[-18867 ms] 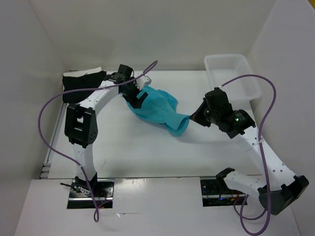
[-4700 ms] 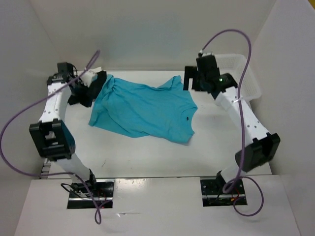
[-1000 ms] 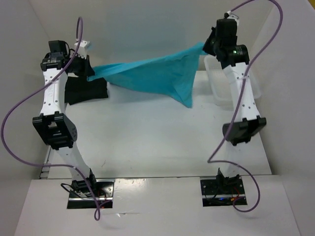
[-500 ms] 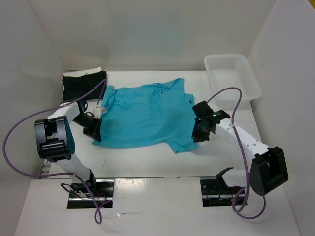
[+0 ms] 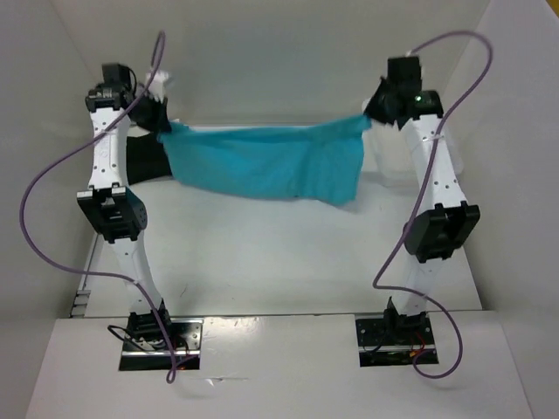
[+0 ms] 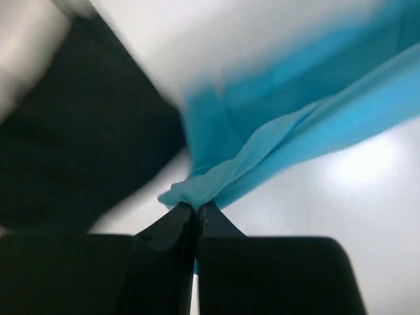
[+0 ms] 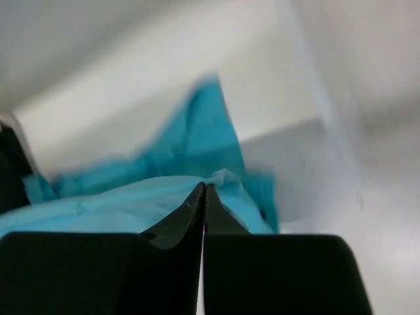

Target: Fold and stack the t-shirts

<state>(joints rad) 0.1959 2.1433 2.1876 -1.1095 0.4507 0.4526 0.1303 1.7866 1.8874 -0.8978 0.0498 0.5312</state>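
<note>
Left gripper [image 5: 159, 120] is pinched shut on one bunched corner of the bright turquoise cloth t-shirt [image 5: 262, 164], and my right gripper [image 5: 370, 119] is clamped on the opposite corner. The shirt hangs up off the white table [image 5: 262, 262], stretched like a banner between my two arms near the back wall. The black cloth t-shirt [image 5: 147, 162] lies at the far left, partly behind the left arm. Wrist views are blurry.

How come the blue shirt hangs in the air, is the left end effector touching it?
Touching. The left wrist view shows the left end effector closed on a bunched corner of the turquoise t-shirt, with the cloth pinched right at its tips.
</note>
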